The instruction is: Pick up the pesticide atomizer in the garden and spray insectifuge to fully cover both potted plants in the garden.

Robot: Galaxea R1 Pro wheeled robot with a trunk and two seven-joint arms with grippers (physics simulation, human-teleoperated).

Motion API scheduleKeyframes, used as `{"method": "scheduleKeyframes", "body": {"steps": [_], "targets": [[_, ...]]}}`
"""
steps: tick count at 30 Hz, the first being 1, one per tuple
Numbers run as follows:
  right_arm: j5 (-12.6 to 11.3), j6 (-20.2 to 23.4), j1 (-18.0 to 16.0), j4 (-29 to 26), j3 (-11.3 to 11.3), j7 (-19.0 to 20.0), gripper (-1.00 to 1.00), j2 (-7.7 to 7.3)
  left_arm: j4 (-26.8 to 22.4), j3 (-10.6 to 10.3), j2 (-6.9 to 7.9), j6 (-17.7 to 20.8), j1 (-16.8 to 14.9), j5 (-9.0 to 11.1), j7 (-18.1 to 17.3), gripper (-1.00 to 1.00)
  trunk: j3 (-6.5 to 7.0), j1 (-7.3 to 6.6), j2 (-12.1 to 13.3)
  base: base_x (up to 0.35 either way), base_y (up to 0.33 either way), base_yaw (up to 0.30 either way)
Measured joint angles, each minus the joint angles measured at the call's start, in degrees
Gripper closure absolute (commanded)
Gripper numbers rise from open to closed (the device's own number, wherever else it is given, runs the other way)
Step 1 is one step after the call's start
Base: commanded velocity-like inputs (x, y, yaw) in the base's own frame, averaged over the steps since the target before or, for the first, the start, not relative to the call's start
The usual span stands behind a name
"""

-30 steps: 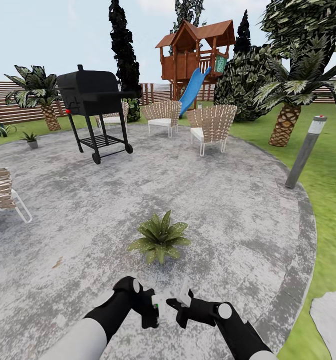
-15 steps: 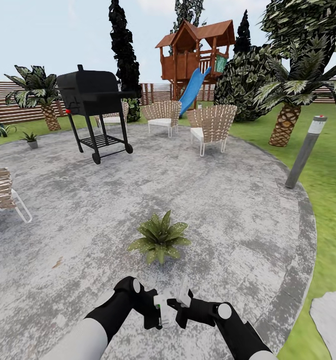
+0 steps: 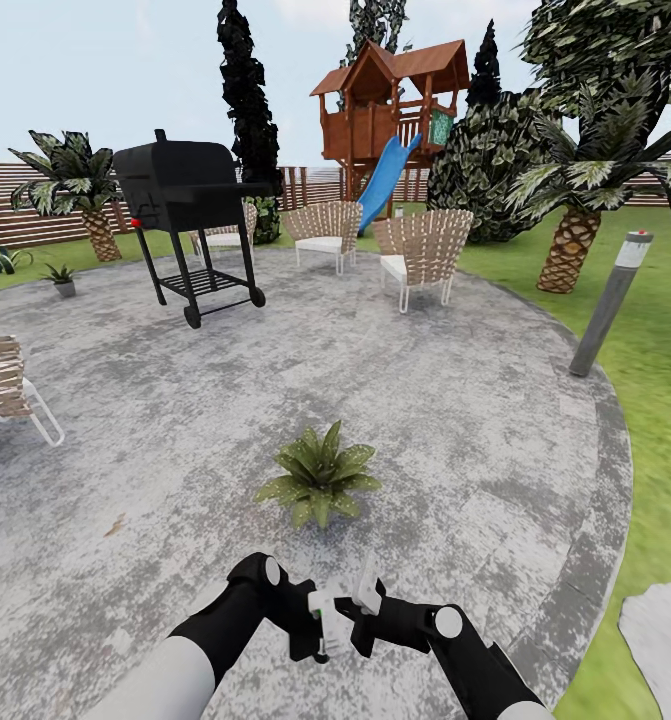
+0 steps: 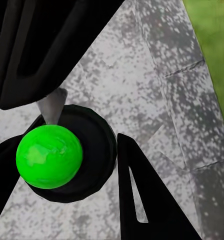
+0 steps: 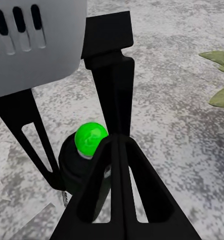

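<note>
The pesticide atomizer (image 3: 325, 614), a dark bottle with a white label band, is low in the head view between my two grippers. My left gripper (image 3: 310, 625) is shut on it. In the left wrist view its round green cap (image 4: 49, 156) sits between the black fingers (image 4: 142, 190). My right gripper (image 3: 363, 606) is just beside the bottle with its fingers together and nothing in them. The right wrist view looks past them at the atomizer (image 5: 90, 138). One potted plant (image 3: 320, 478) stands on the patio just ahead of the grippers. The other potted plant (image 3: 62, 275) is far off at the left patio edge.
A black grill (image 3: 190, 195) stands at the back left, with wicker chairs (image 3: 425, 250) behind it and another chair (image 3: 0, 385) at the left edge. A grey lamp post (image 3: 610, 305) leans at the patio's right rim, with lawn (image 3: 665, 420) beyond.
The bottle in my left gripper has turned and shifted slightly towards the right gripper, and its white label now shows. The view and both plants are unchanged.
</note>
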Motion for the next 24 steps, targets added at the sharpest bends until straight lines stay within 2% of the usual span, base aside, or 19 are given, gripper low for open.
{"method": "scheduleKeyframes", "body": {"steps": [14,19,20,24], "targets": [[0.0,0.0,0.0,0.0,0.0,0.0,1.0,0.0,0.0,0.0,0.14,0.0,-0.1,0.1,0.0,1.0,0.0,0.0,0.0,0.0,0.0,0.0],[0.0,0.0,0.0,0.0,0.0,0.0,1.0,0.0,0.1,-0.3,0.84,0.1,-0.1,-0.5,0.1,1.0,0.0,0.0,0.0,0.0,0.0,0.0],[0.0,0.0,0.0,0.0,0.0,0.0,1.0,0.0,0.1,-0.3,1.28,0.1,0.0,-0.6,0.1,1.0,0.0,0.0,0.0,0.0,0.0,0.0],[0.0,0.0,0.0,0.0,0.0,0.0,1.0,0.0,0.2,-0.3,4.97,0.2,0.1,-1.2,0.2,1.0,0.0,0.0,0.0,0.0,0.0,0.0]]}}
